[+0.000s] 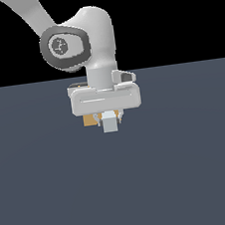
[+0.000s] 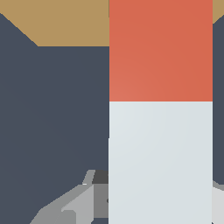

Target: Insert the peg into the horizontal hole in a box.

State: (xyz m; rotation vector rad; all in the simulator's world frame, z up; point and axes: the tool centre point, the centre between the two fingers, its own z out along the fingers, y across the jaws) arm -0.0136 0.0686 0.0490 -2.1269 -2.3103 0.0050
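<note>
The fingers pinch the peg at its white end, above the counter. Its red end points at the box just behind it, partly hidden.

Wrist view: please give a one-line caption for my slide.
Gripper holds the peg, red end toward the tan box.

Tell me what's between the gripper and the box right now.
The peg, held in the gripper: in the wrist view its red end spans the gap to the box.
</note>
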